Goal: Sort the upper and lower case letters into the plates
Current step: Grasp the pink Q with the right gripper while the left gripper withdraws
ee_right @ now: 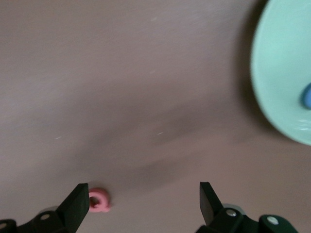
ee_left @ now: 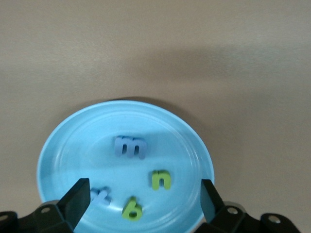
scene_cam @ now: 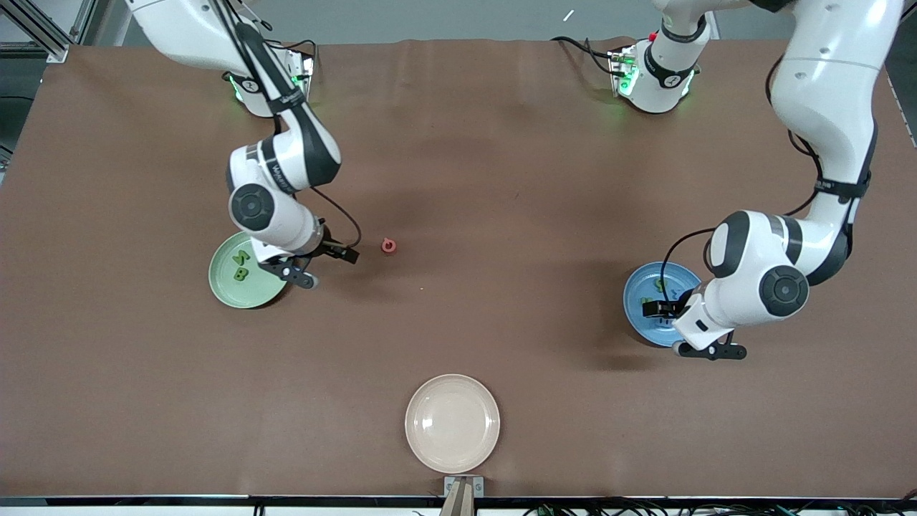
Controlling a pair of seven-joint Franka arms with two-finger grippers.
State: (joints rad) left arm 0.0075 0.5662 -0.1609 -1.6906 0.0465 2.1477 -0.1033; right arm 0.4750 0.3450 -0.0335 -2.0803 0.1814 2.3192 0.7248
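bare table (scene_cam: 501, 179) around red letter (scene_cam: 388, 246)

A wide brown counter (scene_cam: 501, 179) fills nearly the whole front view, its matte cover showing a faint crease running from 12 o'clock toward the centre. Soft overhead light leaves blurred shadows on it. At 12 o'clock a strip of grey floor (scene_cam: 444, 18) shows above the counter's edge. At 11 o'clock stands a piece of aluminium framing (scene_cam: 43, 29). Along 6 o'clock runs a dark edge with cables (scene_cam: 645, 509) below it.
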